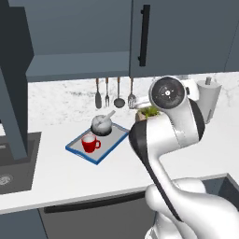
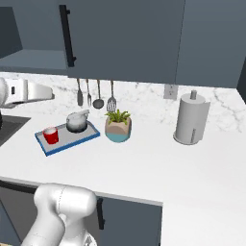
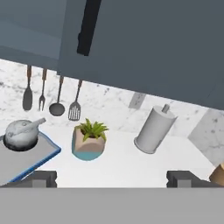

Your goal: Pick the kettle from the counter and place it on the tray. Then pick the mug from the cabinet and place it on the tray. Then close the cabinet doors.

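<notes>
- I see my gripper (image 3: 112, 178) standing wide open with nothing between its two dark fingertips (image 3: 41, 178), which rise far apart at the bottom of the hand view.
- In the hand view the gripper looks out over the counter (image 3: 127, 164), toward a plant pot (image 3: 89, 141) with green leaves and a tall grey cylinder (image 3: 154, 130) with a knob to its right.
- At the left of that view I see the kettle (image 3: 21, 134) sitting on the tray (image 3: 26, 164), by the tray's far corner.
- In the left base view the red mug (image 1: 89, 143) also stands on the tray (image 1: 76, 150), near its left end, handle to the right, with the kettle (image 1: 102, 124) just behind and to its right.
- From the right base view I see both resting inside the blue rim, mug (image 2: 50, 135) and kettle (image 2: 77, 121) close together but apart.
- The tray lies on the counter (image 1: 70, 172) just right of the dark sink (image 1: 16, 161).
- Four utensils (image 1: 114, 93) hang on the marble wall behind the tray.
- Above, the cabinet (image 1: 74, 65) stands open on its left side, its shelf bare as far as I can see.
- The left door (image 1: 14, 93) swings out toward me at the left of the left base view.
- The right door (image 1: 182, 37) lies flat and closed, its black bar handle (image 1: 144, 35) upright.
- My arm (image 1: 163, 135) rises in front of the plant pot in the left base view and hides most of it.
</notes>
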Tool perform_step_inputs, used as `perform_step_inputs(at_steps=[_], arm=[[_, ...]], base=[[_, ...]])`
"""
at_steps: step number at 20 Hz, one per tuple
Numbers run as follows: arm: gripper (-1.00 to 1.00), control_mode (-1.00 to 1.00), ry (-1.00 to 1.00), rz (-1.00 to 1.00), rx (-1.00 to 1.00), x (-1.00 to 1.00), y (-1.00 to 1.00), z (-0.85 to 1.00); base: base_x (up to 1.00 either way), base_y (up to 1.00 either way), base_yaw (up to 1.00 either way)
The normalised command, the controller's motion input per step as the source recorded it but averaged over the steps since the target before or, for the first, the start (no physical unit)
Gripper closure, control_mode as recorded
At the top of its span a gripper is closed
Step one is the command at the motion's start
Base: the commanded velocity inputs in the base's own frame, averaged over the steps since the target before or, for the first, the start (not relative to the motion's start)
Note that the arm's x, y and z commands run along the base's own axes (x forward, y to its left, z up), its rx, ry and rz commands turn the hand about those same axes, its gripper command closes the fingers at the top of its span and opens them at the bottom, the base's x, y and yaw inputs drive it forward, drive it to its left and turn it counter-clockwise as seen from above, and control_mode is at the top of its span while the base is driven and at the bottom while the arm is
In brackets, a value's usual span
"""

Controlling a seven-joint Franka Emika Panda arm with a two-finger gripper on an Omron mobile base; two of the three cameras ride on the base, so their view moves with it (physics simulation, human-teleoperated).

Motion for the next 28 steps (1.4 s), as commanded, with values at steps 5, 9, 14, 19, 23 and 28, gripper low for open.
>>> perform_step_inputs(at_steps=[5,9,14,19,23,28], arm=[[-1.0,-1.0,-0.08,0.12,-0.06,-0.29,0.43,0.18],[-1.0,-1.0,-0.1,0.23,-0.08,-0.29,0.46,0.13],[-1.0,-1.0,-0.14,0.43,-0.17,-0.37,0.34,0.26],[-1.0,-1.0,-0.12,0.6,-0.4,-0.58,0.37,0.13],[-1.0,-1.0,-0.42,0.41,-0.6,-0.55,0.59,0.05],[-1.0,-1.0,-0.14,0.29,-0.43,-0.34,0.87,0.0]], base=[[0.0,0.0,0.0],[0.0,0.0,0.0],[0.0,0.0,0.0],[0.0,0.0,0.0],[0.0,0.0,0.0],[0.0,0.0,0.0]])
